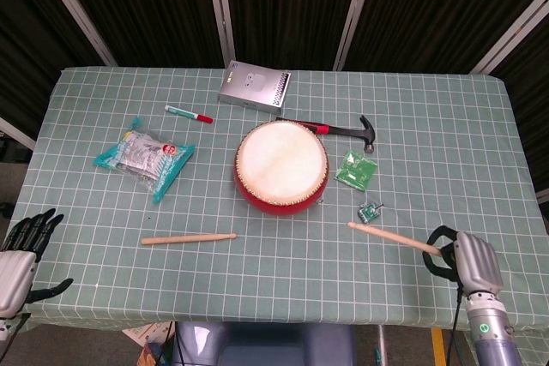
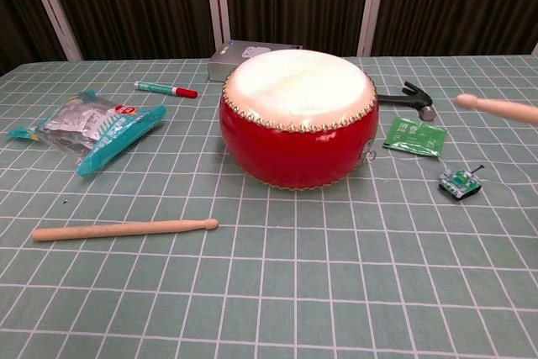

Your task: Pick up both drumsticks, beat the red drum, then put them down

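Already one of the two drumsticks is off the table: the right hand (image 1: 470,261), at the near right corner of the checked tablecloth (image 1: 429,126), grips the butt of the raised drumstick (image 1: 393,237), whose tip points up and inward toward the red drum (image 1: 281,165) but stops well short of it, just in front of a small green circuit board (image 1: 370,211); the chest view shows that tip lifted clear of the cloth at the right edge of the frame. Its partner, the second drumstick (image 1: 188,238), lies flat on the cloth in front of the drum and to its left, untouched. The left hand (image 1: 21,253) hangs off the near left corner of the table with its fingers spread and nothing in them, well apart from that stick. By this reckoning the job is barely begun: one stick lifted, one to collect, the drum to be beaten and both sticks to be set down. Around the drum sit a hammer (image 1: 339,130), a green packet (image 1: 356,169), a marker pen (image 1: 189,113), a grey box (image 1: 254,85) and a bag of snacks (image 1: 144,157).
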### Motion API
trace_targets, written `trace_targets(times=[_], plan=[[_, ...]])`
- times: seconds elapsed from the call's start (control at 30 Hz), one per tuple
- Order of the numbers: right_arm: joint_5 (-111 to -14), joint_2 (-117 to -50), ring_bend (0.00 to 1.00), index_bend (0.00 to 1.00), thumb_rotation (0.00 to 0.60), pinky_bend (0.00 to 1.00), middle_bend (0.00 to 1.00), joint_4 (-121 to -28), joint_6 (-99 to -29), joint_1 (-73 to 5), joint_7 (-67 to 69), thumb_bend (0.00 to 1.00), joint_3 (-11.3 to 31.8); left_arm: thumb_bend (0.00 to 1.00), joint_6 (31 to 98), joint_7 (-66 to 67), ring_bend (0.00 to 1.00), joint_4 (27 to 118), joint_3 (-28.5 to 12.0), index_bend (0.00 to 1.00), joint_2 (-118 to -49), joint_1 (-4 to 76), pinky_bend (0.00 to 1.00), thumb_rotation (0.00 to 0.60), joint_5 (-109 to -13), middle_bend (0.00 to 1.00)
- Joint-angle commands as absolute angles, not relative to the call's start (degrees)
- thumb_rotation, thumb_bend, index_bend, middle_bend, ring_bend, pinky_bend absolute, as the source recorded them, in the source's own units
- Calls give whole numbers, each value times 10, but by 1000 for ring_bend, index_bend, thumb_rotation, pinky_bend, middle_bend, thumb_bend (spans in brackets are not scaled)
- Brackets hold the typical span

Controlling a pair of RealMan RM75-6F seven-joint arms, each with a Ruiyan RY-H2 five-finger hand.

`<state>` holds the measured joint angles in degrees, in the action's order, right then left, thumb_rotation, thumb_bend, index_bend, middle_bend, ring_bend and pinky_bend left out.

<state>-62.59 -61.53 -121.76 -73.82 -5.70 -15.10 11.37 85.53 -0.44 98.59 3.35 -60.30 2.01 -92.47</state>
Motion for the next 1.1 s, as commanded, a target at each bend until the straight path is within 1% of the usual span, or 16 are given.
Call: trace_targets(times=[0.03, 0.13, 0.23, 0.3, 0.33, 0.37, 0.4, 0.43, 0.47, 0.57, 0.6, 0.67, 0.8, 0.87, 1.0, 1.1], plan=[[-644, -604, 1000, 914, 600, 1000, 1000, -1216, -756, -48, -125, 502, 115, 81, 853, -3, 0, 988, 34, 0, -603, 20, 13, 600, -924, 0], [-643, -599, 1000, 913, 600, 1000, 1000, -1216, -758, -48, -106, 502, 119, 81, 848, 0, 0, 993, 34, 0, -602, 22, 21, 600, -921, 0], [-642, -594, 1000, 914, 600, 1000, 1000, -1217, -755, -50, -96, 502, 120, 81, 838, 4, 17, 1005, 30, 1, -601, 29, 83, 600, -915, 14], [-643, -593, 1000, 913, 600, 1000, 1000, -1217, -754, -51, -92, 502, 118, 82, 829, 11, 136, 1015, 25, 22, -600, 36, 209, 600, -909, 123], [-643, -592, 1000, 913, 600, 1000, 1000, -1217, -753, -52, -91, 501, 118, 84, 821, 20, 265, 1023, 20, 47, -600, 42, 336, 600, -904, 247], [-644, -593, 1000, 913, 600, 1000, 1000, -1217, -753, -53, -91, 501, 117, 93, 815, 29, 422, 1029, 16, 85, -601, 48, 487, 600, -901, 395], [-644, -593, 1000, 913, 600, 1000, 1000, -1217, -755, -53, -90, 501, 116, 100, 808, 40, 527, 1035, 11, 115, -602, 55, 585, 600, -898, 499], [-645, -593, 1000, 913, 600, 1000, 1000, -1217, -757, -54, -90, 501, 116, 111, 797, 54, 673, 1045, 6, 168, -605, 63, 707, 600, -892, 645], [-646, -593, 1000, 914, 600, 1000, 1000, -1217, -758, -55, -91, 501, 116, 125, 788, 63, 788, 1053, 2, 229, -607, 70, 793, 600, -888, 761], [-645, -593, 1000, 914, 600, 1000, 1000, -1216, -761, -56, -91, 501, 115, 141, 745, 93, 950, 1087, -9, 378, -612, 95, 928, 600, -860, 943], [-643, -593, 1000, 914, 600, 1000, 1000, -1216, -762, -56, -90, 501, 115, 149, 732, 106, 978, 1097, -15, 408, -614, 104, 962, 600, -849, 976], [-639, -592, 1000, 915, 600, 1000, 1000, -1214, -761, -58, -87, 502, 115, 174, 704, 140, 998, 1121, -26, 437, -621, 124, 993, 600, -818, 998], [-633, -590, 1000, 915, 600, 1000, 1000, -1213, -760, -60, -83, 501, 114, 246, 670, 217, 1000, 1146, -45, 513, -644, 157, 1000, 600, -757, 1000], [-633, -589, 1000, 914, 600, 1000, 1000, -1212, -759, -62, -80, 502, 113, 265, 659, 259, 1000, 1153, -54, 533, -661, 173, 1000, 600, -716, 1000], [-631, -586, 1000, 915, 600, 1000, 1000, -1213, -759, -64, -78, 501, 110, 272, 654, 341, 1000, 1155, -69, 538, -703, 206, 1000, 600, -626, 1000], [-631, -587, 1000, 915, 600, 1000, 1000, -1212, -760, -65, -77, 501, 107, 272, 656, 381, 1000, 1139, -68, 535, -731, 222, 1000, 600, -584, 1000]])
